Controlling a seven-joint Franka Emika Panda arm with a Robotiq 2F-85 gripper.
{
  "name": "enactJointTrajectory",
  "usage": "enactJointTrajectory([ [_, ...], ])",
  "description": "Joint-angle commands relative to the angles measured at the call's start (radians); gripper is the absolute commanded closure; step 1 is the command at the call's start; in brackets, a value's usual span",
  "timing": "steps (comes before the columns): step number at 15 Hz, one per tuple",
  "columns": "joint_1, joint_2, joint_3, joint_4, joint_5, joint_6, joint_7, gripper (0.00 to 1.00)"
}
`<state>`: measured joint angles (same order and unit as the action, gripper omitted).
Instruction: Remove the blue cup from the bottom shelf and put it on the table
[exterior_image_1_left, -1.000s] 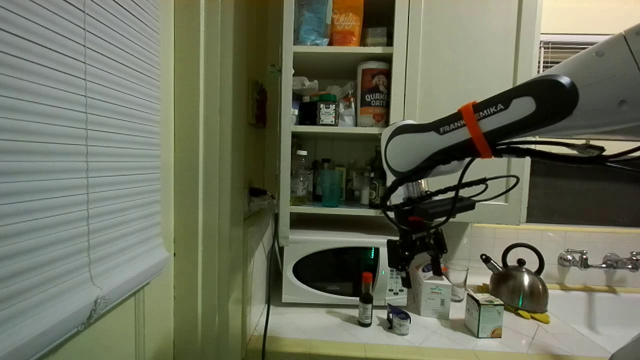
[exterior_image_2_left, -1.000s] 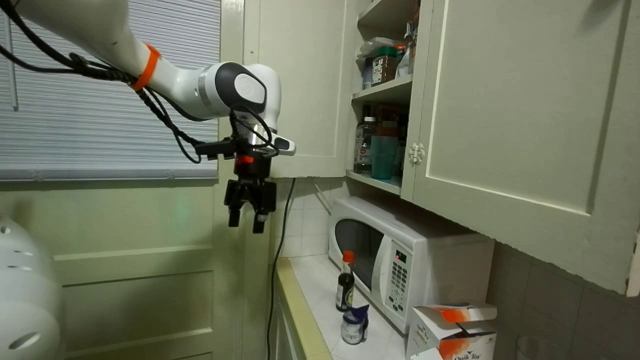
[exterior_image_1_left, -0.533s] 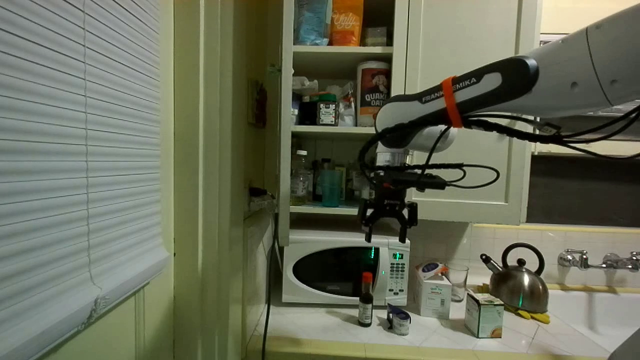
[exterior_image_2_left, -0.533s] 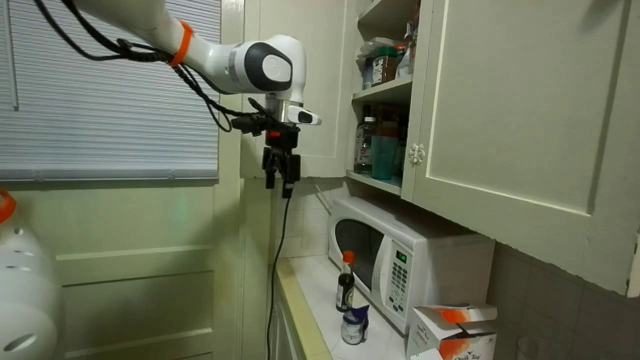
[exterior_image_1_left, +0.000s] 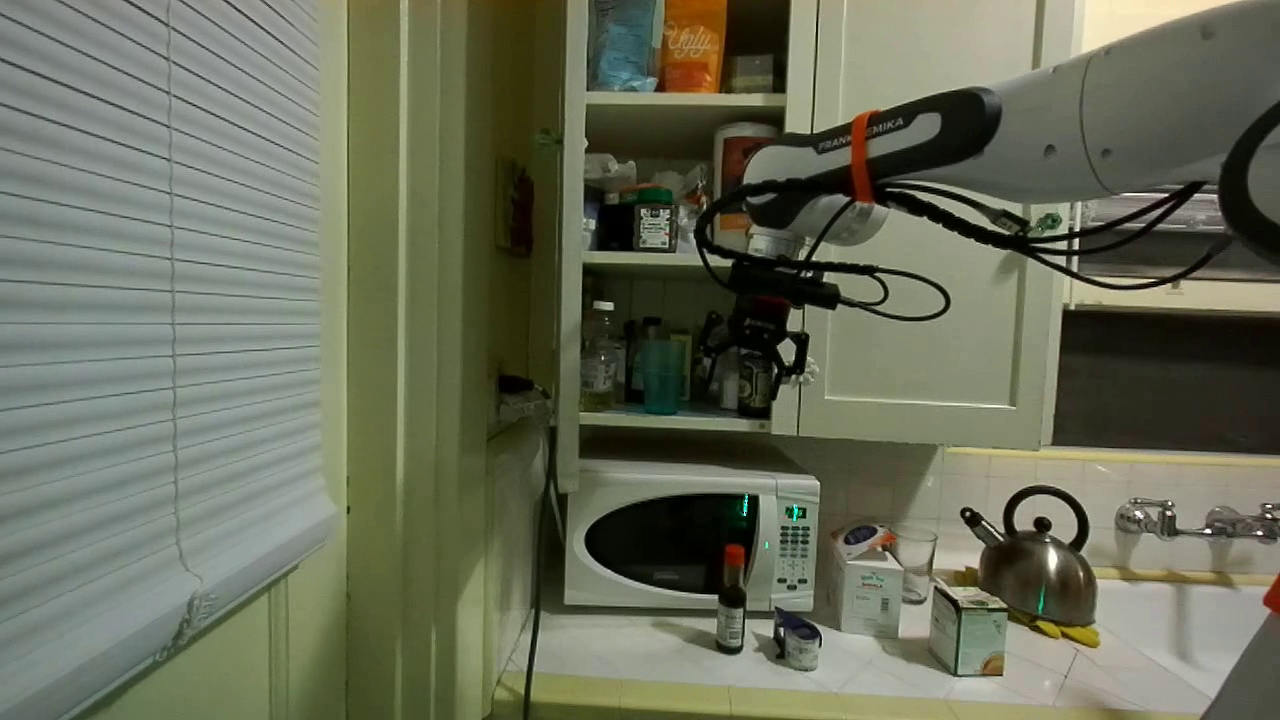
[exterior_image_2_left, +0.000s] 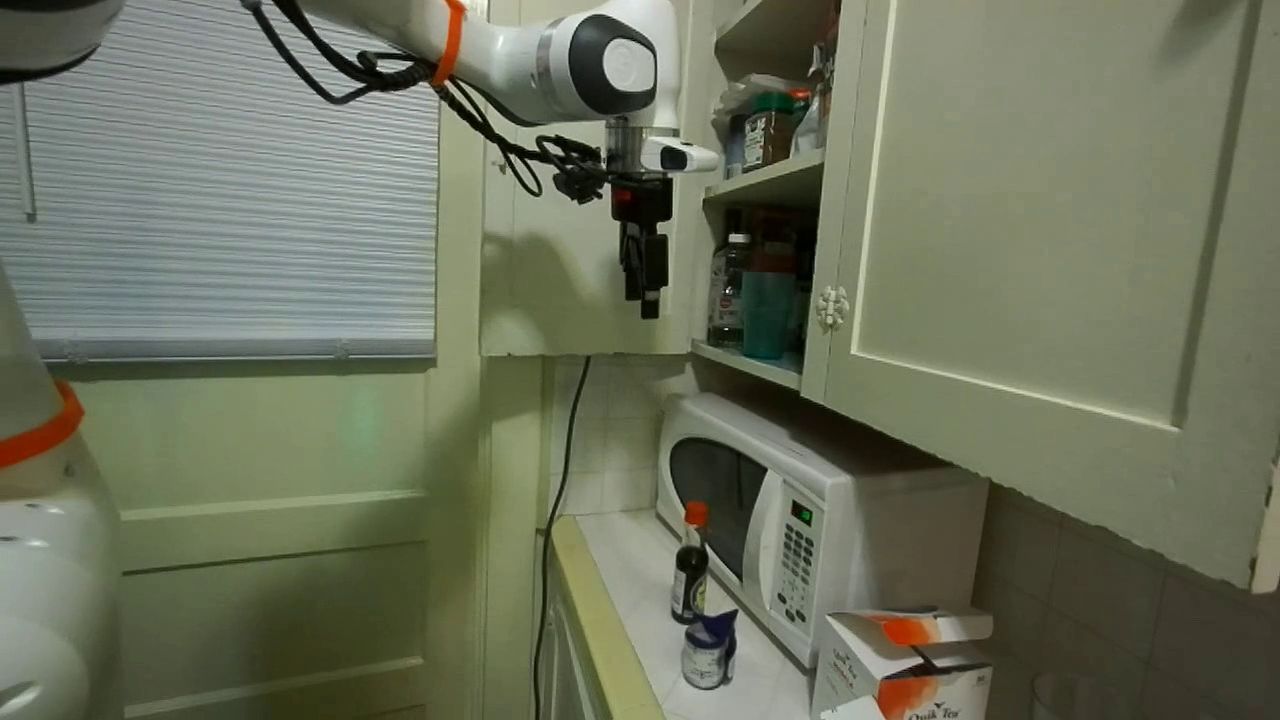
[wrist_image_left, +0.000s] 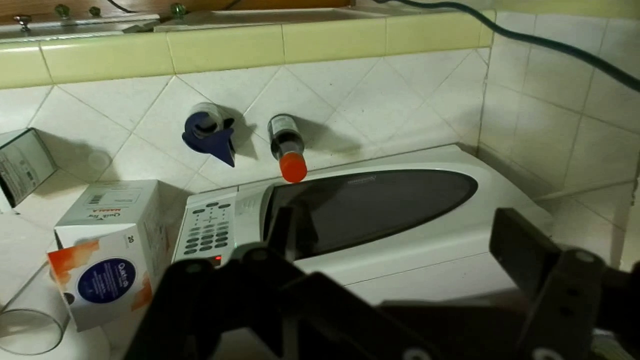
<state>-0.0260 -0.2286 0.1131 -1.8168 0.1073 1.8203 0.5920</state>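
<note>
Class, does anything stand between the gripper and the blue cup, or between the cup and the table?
Nothing visible stands between the gripper and the blue cup. Toward the table, the microwave under the bottom shelf likely blocks a straight drop; the red-capped bottle stands in front of it.

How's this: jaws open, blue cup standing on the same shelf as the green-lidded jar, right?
No, the blue cup stands on the bottom shelf, one below the green-lidded jar, as both exterior views show. The jaws are open.
</note>
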Motion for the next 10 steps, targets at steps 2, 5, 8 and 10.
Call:
enactJointTrajectory([
  [2,0.011,0.005,-0.009,0.001,-0.003,-0.002,-0.002,0.0],
  [5,0.014,0.004,-0.009,-0.001,-0.003,-0.002,-0.002,0.0],
  [8,0.002,0.057,-0.017,0.028,0.037,0.165,0.103,0.0],
  [10,0.008,0.097,-0.014,0.062,0.042,0.257,0.183,0.0],
])
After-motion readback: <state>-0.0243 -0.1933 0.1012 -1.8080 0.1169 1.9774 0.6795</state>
